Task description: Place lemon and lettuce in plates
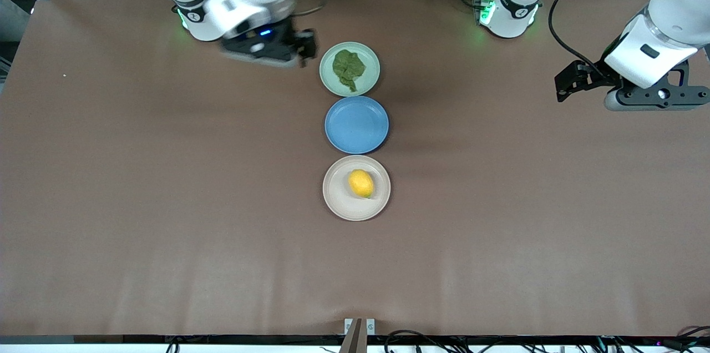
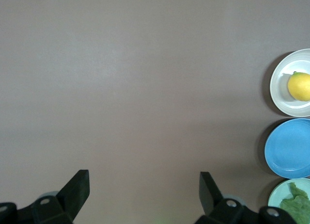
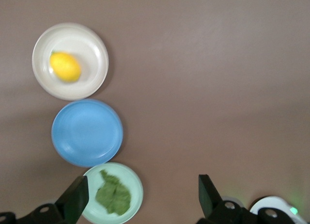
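The lemon [image 1: 361, 183] lies in the cream plate [image 1: 341, 202], the plate nearest the front camera. The lettuce [image 1: 348, 69] lies flat in the mint green plate [image 1: 373, 60], nearest the robots' bases. My right gripper [image 1: 307, 48] is open and empty, up in the air over bare table just beside the mint plate, toward the right arm's end. Its wrist view shows the lettuce [image 3: 113, 195], the mint plate [image 3: 131, 181], the lemon [image 3: 65, 67] and the cream plate [image 3: 89, 47]. My left gripper [image 1: 568, 84] is open and empty over bare table toward the left arm's end.
A blue plate [image 1: 356, 124] sits between the two other plates, all three in a line down the table's middle. The brown table [image 1: 166, 175] spreads wide on both sides of the plates.
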Controlling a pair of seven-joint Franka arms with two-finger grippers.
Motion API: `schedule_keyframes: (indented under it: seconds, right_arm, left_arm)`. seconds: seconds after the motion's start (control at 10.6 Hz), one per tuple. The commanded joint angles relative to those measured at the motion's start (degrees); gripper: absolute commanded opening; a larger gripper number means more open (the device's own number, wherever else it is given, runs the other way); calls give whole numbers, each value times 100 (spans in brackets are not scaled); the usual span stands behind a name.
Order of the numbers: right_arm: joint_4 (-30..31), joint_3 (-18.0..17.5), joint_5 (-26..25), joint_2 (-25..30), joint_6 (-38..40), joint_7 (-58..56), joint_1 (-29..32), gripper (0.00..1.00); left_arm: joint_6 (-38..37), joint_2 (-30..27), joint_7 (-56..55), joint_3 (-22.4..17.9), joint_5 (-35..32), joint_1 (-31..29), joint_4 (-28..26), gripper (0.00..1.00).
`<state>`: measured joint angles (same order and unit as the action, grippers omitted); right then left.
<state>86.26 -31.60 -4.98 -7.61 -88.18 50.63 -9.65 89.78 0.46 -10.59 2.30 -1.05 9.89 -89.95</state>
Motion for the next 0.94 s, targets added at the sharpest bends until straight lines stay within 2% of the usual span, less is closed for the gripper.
schedule_keyframes:
  seconds: [0.0,0.47,0.85]
  right_arm:
    - [75,943,252,357,117,-1262,191,100]
    - [5,2604,375,401,91,-3292,289,100]
    - [14,3097,375,366,-102,-3911,482,100]
  left_arm:
    - [-136,42,92,16,114,-48,136,100]
    - [-127,51,84,16,114,-31,136,100]
    - [-127,51,84,16,114,-31,136,100]
